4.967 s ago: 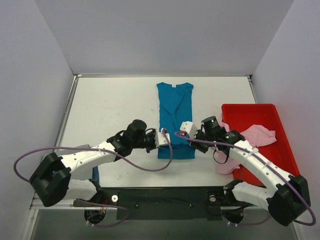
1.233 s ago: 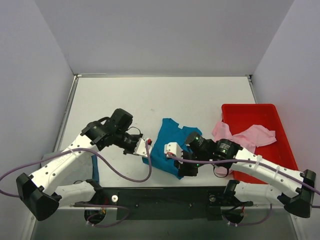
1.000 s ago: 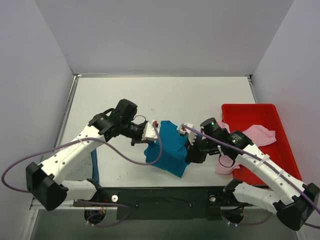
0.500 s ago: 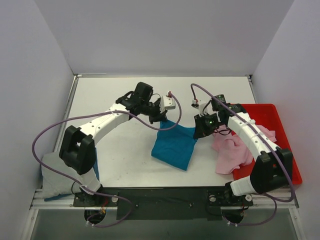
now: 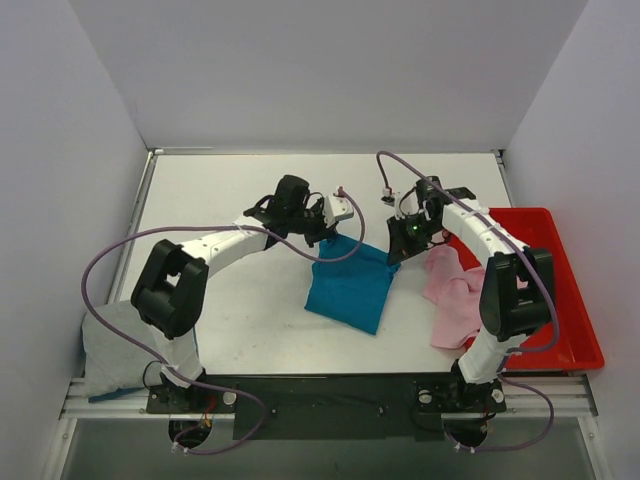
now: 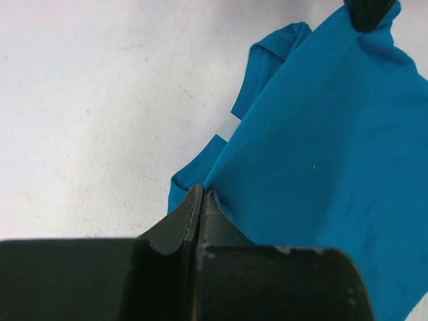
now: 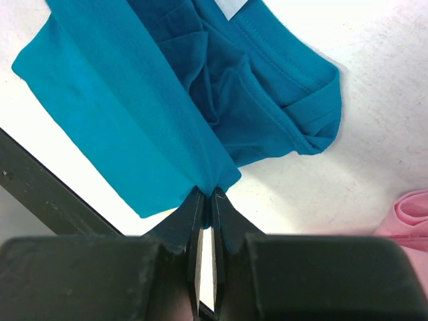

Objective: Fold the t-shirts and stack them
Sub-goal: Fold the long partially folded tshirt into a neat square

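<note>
Swung farther outward now, left gripper [image 5: 327, 233] and right gripper [image 5: 397, 250] each stay clamped on a corner of the soft teal-blue cloth t-shirt [image 5: 350, 290], its edge stretched between them.

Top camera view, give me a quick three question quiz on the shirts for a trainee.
1. True or false: the left end effector is shut on the teal t-shirt.
2. The pink t-shirt lies: A) folded on the teal one, B) across the red tray at its left rim, C) draped over the left arm.
3. Which colour t-shirt lies at the near left edge of the table?
Key: 1 true; 2 B; 3 the grey t-shirt.
</note>
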`<control>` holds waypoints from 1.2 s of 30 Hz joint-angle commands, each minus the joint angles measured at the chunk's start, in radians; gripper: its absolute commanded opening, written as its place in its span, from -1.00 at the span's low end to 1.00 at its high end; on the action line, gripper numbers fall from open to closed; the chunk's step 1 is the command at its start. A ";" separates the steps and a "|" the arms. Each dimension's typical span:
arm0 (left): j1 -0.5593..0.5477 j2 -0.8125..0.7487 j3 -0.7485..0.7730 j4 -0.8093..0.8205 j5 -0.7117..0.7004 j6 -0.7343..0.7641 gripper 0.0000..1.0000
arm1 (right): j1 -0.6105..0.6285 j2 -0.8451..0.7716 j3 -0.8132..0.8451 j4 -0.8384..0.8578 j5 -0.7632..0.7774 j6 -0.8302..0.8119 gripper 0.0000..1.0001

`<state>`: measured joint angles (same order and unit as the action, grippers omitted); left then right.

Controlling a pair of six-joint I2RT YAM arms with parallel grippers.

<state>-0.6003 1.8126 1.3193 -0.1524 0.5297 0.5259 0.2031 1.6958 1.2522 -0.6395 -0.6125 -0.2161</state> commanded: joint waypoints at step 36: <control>-0.026 0.027 -0.181 0.053 -0.161 -0.474 -0.81 | 0.078 0.149 -0.087 0.236 0.286 0.521 -1.00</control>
<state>-0.6323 1.8565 1.1965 -0.1596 0.4770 0.0895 0.2962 1.7695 1.1042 -0.4496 -0.3470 0.2584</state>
